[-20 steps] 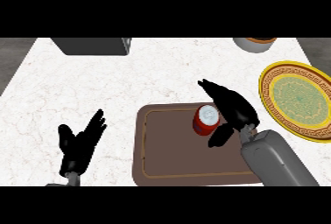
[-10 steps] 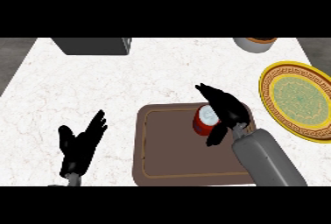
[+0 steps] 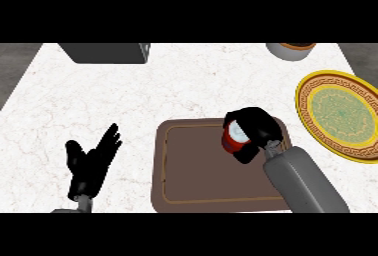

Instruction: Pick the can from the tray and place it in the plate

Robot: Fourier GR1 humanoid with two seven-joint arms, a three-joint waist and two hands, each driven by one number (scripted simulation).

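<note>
Right hand (image 3: pixel 258 127) curling round red can (image 3: pixel 235 141) above brown tray (image 3: pixel 207 175); left hand (image 3: pixel 92 162) resting open over tabletop (image 3: pixel 148 95); plate (image 3: pixel 343 115) lying near tray's right.

a: where's the can (image 3: pixel 235 140)?
b: in the far right corner of the tray (image 3: pixel 207 172), with my right hand (image 3: pixel 258 129) curled round it.
a: and the plate (image 3: pixel 341 114)?
b: right of the tray, apart from it. my left hand (image 3: pixel 88 165) is left of the tray. a box (image 3: pixel 107 52) and a pot (image 3: pixel 290 51) stand at the far edge of the counter (image 3: pixel 148 100).
</note>
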